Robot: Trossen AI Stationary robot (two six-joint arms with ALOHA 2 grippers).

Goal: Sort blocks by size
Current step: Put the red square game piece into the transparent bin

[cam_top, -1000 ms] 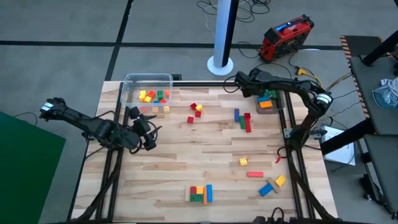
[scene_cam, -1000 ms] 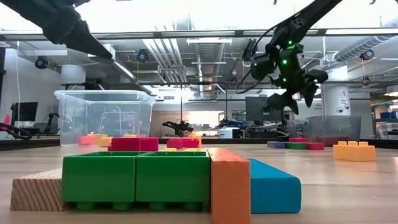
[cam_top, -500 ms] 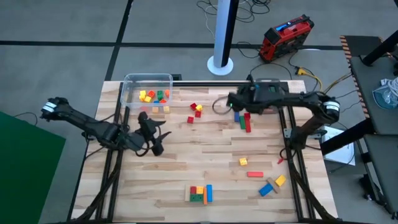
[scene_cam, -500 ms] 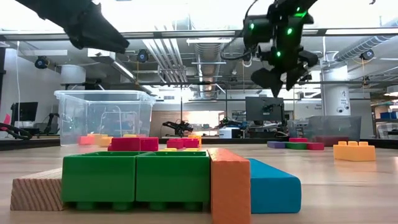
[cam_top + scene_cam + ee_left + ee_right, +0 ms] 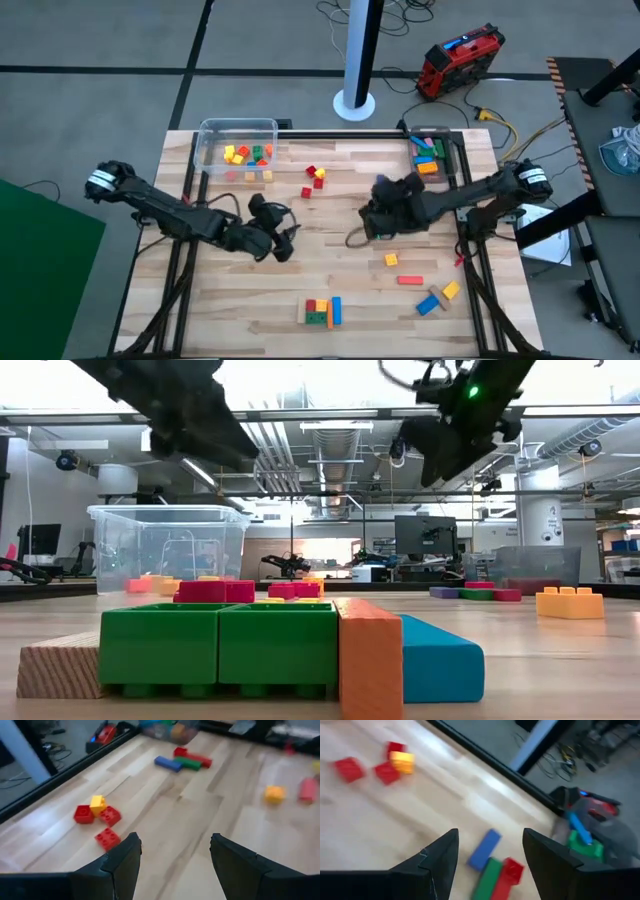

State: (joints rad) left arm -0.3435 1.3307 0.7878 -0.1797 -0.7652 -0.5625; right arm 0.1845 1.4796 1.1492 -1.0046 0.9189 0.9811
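I see left gripper [image 5: 283,243] mid-table, fingers apart, empty. Right gripper [image 5: 372,222] over centre, fingers apart, empty. Blocks [image 5: 318,311] scattered.

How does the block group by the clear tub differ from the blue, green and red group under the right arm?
The cluster beside the clear tub is small pieces: red blocks with one yellow cube, loosely scattered. The other group is longer bars: a blue bar, a green bar and a red bar, lying close side by side. The first has two colours, the second three. Both lie on the bare wooden table, outside any bin.
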